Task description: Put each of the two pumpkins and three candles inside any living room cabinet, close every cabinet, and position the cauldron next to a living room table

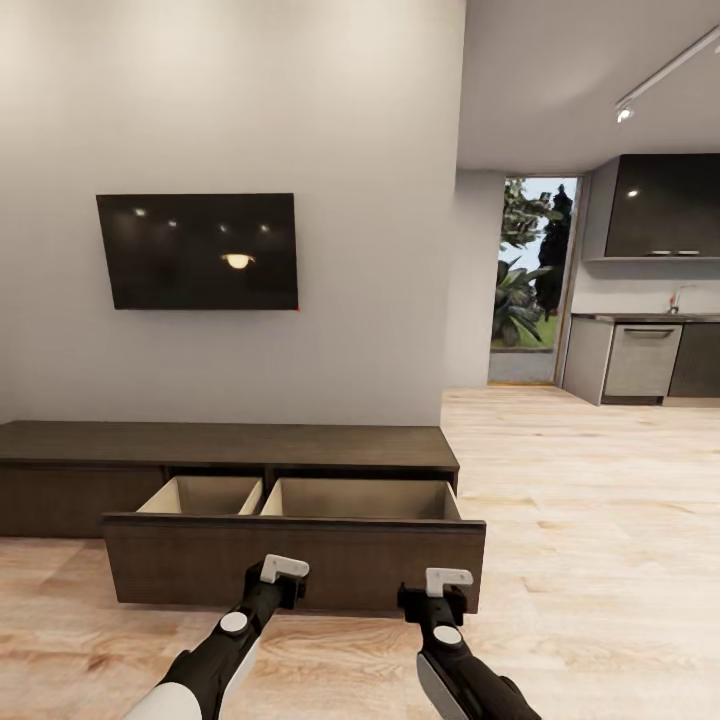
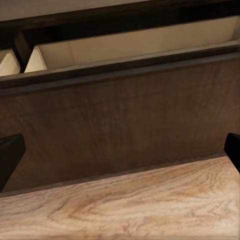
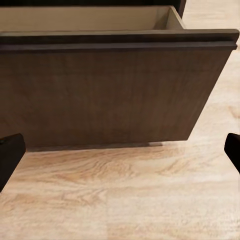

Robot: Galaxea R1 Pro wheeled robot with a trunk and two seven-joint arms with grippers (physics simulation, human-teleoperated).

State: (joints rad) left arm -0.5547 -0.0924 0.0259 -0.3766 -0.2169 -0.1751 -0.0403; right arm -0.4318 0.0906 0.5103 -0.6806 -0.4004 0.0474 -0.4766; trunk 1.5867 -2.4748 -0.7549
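Dark brown wood makes the long low cabinet (image 1: 230, 445) at the middle left of the head view. Its wide drawer front (image 1: 293, 562) is pulled out, and 2 pale boxes show inside. The left gripper (image 1: 284, 570) and right gripper (image 1: 447, 580) sit low in the frame, near that front, both spread wide.

My left arm is glossy black with a white shell low down and a round grey cap, ending in a white-capped black tool (image 1: 283, 577). My right arm matches: black, grey-white panel, round cap, white-topped black tool (image 1: 442, 588) with dark finger pads (image 3: 10, 155).
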